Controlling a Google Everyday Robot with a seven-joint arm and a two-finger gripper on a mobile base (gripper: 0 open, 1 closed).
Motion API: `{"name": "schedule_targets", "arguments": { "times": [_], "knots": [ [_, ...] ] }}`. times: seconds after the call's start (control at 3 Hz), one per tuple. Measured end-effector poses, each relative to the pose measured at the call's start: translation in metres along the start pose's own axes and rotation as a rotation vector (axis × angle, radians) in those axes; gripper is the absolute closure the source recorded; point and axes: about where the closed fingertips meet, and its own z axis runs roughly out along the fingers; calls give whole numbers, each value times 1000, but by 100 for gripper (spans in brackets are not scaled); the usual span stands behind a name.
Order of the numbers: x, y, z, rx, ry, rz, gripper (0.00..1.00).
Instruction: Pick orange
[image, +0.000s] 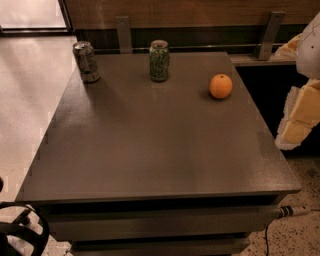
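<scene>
Orange (220, 86) is the fruit we find on the far right part of the dark grey worktop (150, 150), a small, round, bright ball resting on the surface near the right edge and fairly close to the back edge. Well apart to its left, a green can (159, 61) stands upright near the middle of the back edge. Farther left again, a silver can (86, 62) stands at the back left corner, leaning slightly. The orange lies free, apart from both cans. We see the claw (300, 120) at the right border of the view, off the worktop's right side, about level with the fruit in the picture and well apart from it. It shows as pale yellow blocks with a ragged white edge, below a rounded white part of the arm (311, 45). The frame cuts it off, so we may be misreading its shape, but it stands fully open. A pale speckled floor (30, 100) lies to the left of the worktop. A cable (292, 211) comes out below the front right corner, and a black curved object (20, 235) sits at the lower left.
</scene>
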Motion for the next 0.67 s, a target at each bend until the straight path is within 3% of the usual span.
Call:
{"name": "schedule_targets", "arguments": {
  "times": [0.33,0.67],
  "knots": [
    [0,0,0,0,0,0,0],
    [3,-27,-1,30,-48,19,0]
  ]
}}
